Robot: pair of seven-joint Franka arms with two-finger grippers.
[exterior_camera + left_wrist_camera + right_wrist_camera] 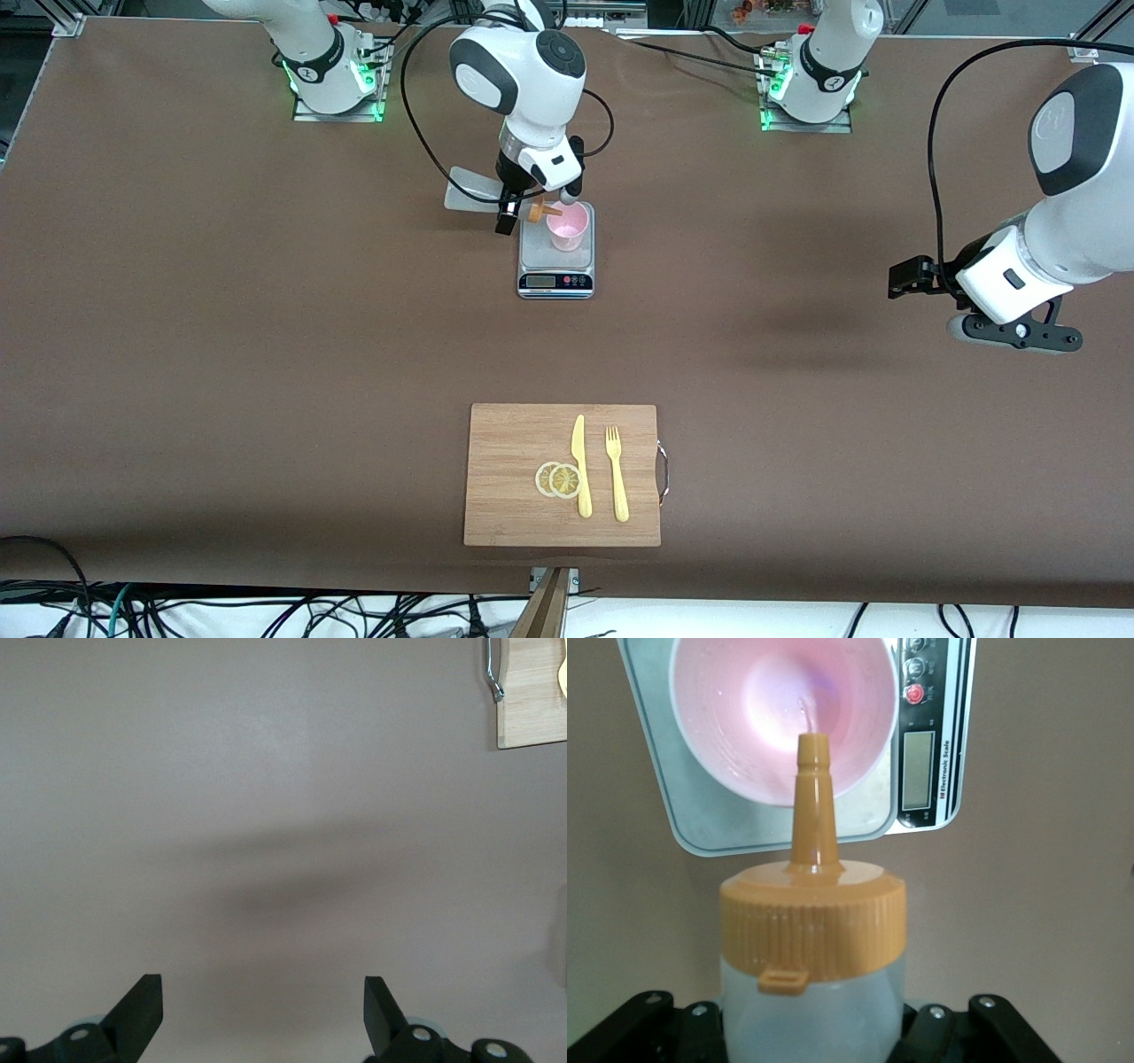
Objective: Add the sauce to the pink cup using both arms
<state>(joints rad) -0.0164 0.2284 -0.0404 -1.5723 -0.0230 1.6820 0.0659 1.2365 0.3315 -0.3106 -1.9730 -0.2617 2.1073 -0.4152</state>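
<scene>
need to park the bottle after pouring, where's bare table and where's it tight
Bare brown table runs between the scale and the cutting board, and toward the right arm's end. It is crowded at the scale: the pink cup, sauce bottle and right gripper bunch together. The open left gripper waits over bare table.

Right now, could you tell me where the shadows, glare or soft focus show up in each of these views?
Front view: evenly lit, with a soft shadow on the table beside the left gripper, and green lights glowing at both arm bases. Left wrist view: a blurred dark shadow band across the table above the open left gripper. Right wrist view: the sauce in the right gripper is sharp; the pink cup shows a bluish sheen inside.
</scene>
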